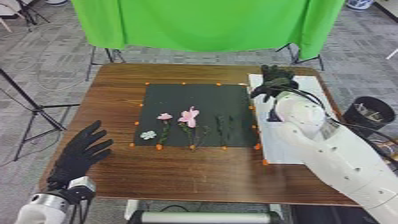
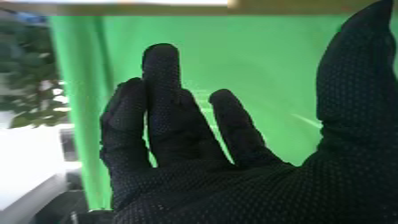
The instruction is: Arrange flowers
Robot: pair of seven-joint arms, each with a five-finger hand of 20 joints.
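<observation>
In the head view my right hand (image 1: 274,82) is over the white sheet (image 1: 289,150) at the table's right. My right hand (image 2: 204,185) in the right wrist view has its fingers and thumb apart and holds nothing. My left hand (image 1: 82,154) hovers open over the table's left, away from the flowers. On the dark mat (image 1: 191,93) are a small white flower (image 1: 147,135), a small pink flower (image 1: 164,116) on a green stem, a larger pink flower (image 1: 188,117) with a stem, and dark green sprigs (image 1: 224,129).
Orange markers (image 1: 258,146) line the mat's edges. Brown table (image 1: 169,180) surrounds the mat. A black bin (image 1: 369,112) stands off the table's right side, and a green cloth (image 1: 209,25) hangs behind the table.
</observation>
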